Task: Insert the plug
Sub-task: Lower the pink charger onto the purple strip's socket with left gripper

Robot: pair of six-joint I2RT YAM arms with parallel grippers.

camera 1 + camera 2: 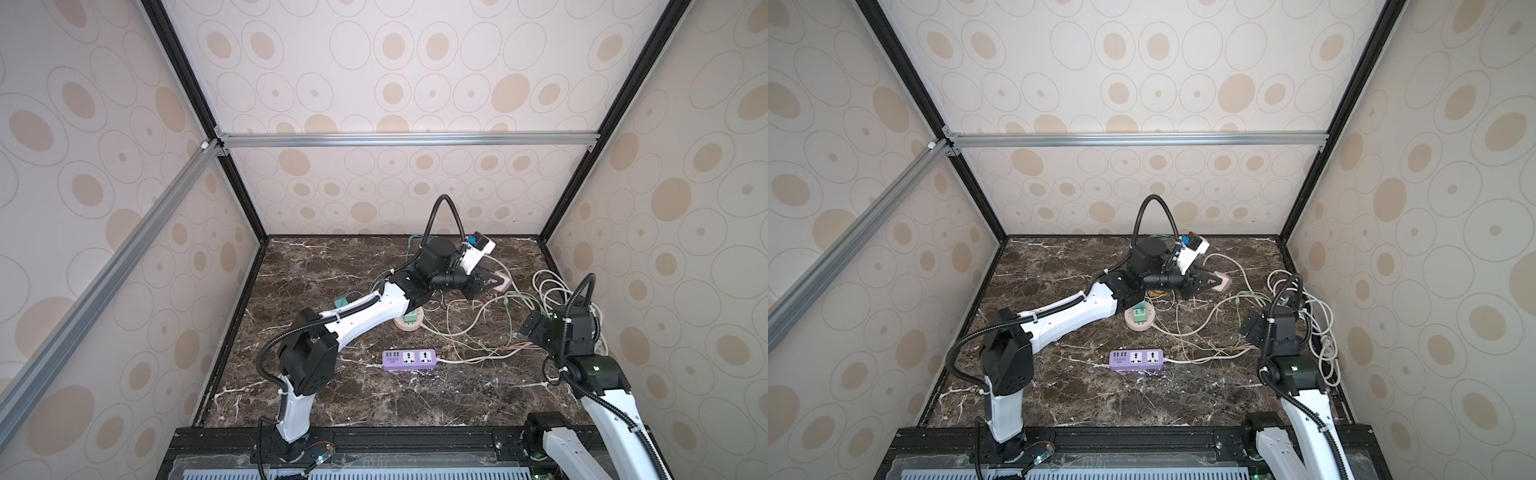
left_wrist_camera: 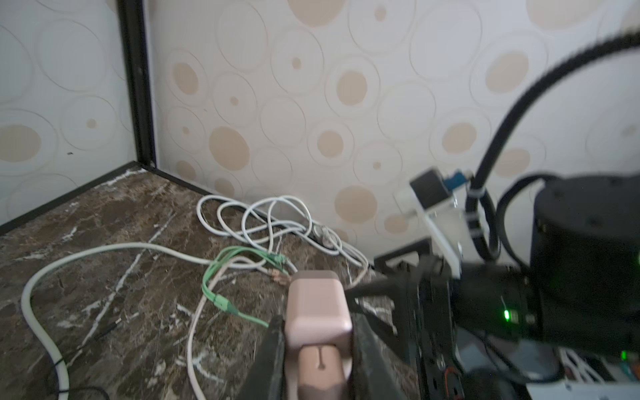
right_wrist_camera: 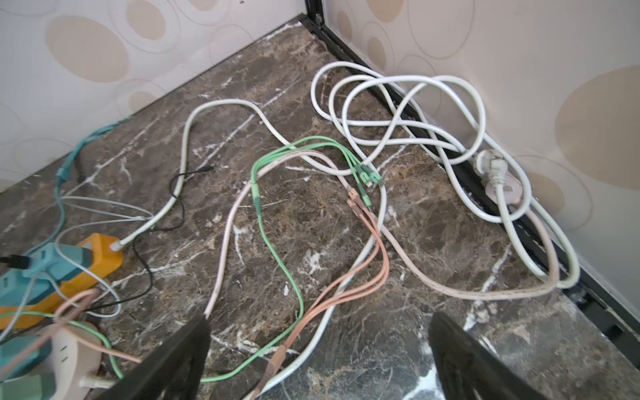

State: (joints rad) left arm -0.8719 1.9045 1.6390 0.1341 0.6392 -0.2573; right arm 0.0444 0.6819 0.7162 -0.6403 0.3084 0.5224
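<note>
A white plug on a coiled white cord lies by the right wall, with a pink plug right beside it. My right gripper hangs open over loose green, pink and white cables, with nothing between its fingers; both top views show it at the right. My left gripper is shut on a pink socket block near the back of the table. A purple power strip lies flat in the middle.
A round beige socket base with a green adapter sits under the left forearm. An orange strip carries a teal adapter. Tangled thin cables cover the marble top between the arms. Walls close in at the back and right.
</note>
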